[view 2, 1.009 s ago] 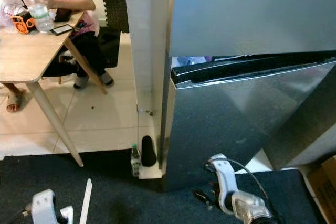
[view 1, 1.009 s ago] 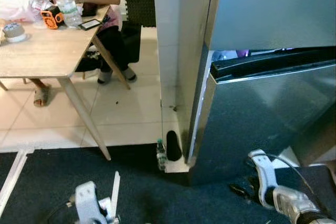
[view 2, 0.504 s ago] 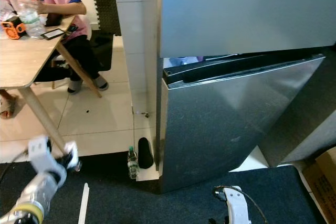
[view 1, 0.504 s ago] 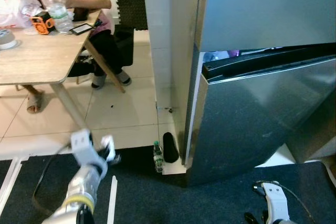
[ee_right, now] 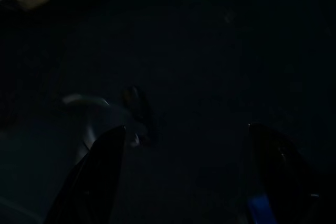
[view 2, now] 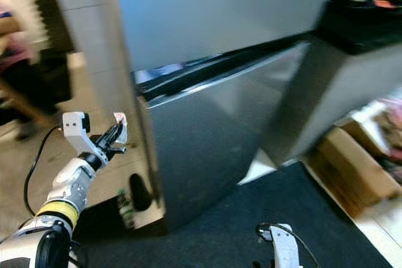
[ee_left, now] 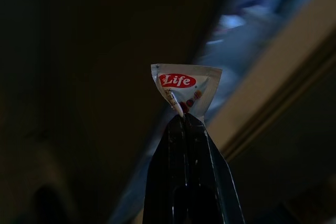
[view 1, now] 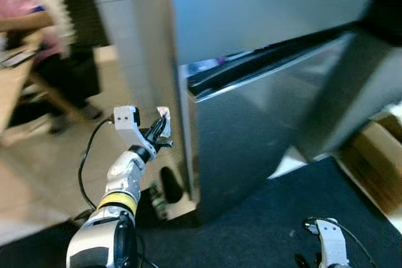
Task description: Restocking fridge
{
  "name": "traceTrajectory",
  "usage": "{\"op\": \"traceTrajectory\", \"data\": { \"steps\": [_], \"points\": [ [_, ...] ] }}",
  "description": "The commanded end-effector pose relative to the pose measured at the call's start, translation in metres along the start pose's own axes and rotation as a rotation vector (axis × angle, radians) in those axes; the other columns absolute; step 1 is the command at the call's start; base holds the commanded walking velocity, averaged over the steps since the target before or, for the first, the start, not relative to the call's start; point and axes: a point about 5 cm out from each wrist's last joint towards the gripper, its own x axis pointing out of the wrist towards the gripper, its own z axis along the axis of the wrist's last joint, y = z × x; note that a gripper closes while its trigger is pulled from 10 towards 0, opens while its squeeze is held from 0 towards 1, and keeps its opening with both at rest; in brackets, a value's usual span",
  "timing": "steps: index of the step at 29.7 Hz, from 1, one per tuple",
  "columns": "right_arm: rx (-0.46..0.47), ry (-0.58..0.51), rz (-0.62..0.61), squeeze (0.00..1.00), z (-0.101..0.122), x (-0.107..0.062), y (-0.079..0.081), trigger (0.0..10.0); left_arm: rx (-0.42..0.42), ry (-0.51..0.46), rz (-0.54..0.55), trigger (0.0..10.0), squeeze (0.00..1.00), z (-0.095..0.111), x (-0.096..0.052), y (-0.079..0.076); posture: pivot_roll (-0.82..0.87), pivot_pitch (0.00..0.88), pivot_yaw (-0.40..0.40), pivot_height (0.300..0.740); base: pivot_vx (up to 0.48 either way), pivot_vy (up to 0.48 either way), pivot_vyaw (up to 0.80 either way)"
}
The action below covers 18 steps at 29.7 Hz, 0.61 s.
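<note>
The steel fridge (view 1: pixel 251 86) is seen with its lower door (view 2: pixel 213 142) standing slightly ajar beneath the upper door, a dark gap being left along its top edge. The left gripper (view 1: pixel 158 136) is raised just beside the fridge's left edge, level with that gap, and its jaws are pressed together on a small white sachet (ee_left: pixel 184 87) printed with a red "Life" logo. The sachet is pinched at its lower corner, the rest standing up clear above the fingertips (ee_left: pixel 181 129). It is judged to be very light, soft and crinkly, liable to slip or tear, so a firm hold on the sealed edge would be preferred. The right gripper (ee_right: pixel 184 171) hangs low over the dark mat (view 1: pixel 270 224), its jaws spread and holding nothing.
</note>
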Motion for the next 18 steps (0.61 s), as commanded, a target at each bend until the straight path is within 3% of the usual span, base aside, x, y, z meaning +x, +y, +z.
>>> {"op": "traceTrajectory", "data": {
  "steps": [1,7,11,16,18],
  "points": [
    [-0.006,-0.018,0.009,0.00,0.004,0.001,0.003,10.0,0.020,0.007,0.037,10.0,0.00,-0.005,-0.004,0.003,-0.04,0.000,0.016,0.740,0.000,0.000,0.00],
    [-0.006,-0.004,0.006,0.00,-0.002,0.001,0.004,10.0,0.011,-0.007,0.126,10.0,0.00,-0.015,-0.002,-0.007,-0.04,0.000,0.021,0.740,0.000,0.000,0.00],
    [-0.007,-0.002,0.007,0.00,-0.003,0.001,0.005,10.0,-0.002,-0.004,0.126,10.0,0.00,-0.020,0.000,-0.014,-0.05,0.000,0.025,0.740,0.000,0.000,0.00],
    [-0.009,-0.002,0.009,0.00,-0.005,0.002,0.007,10.0,-0.116,-0.010,0.079,10.0,0.00,-0.026,0.004,-0.028,-0.05,0.000,0.028,0.740,0.000,0.000,0.00],
    [-0.013,0.001,0.004,0.00,-0.006,0.002,0.007,10.0,-0.277,-0.037,0.045,10.0,0.00,-0.026,0.009,-0.036,-0.06,0.003,0.028,0.740,0.000,0.000,0.00]
  ]
}}
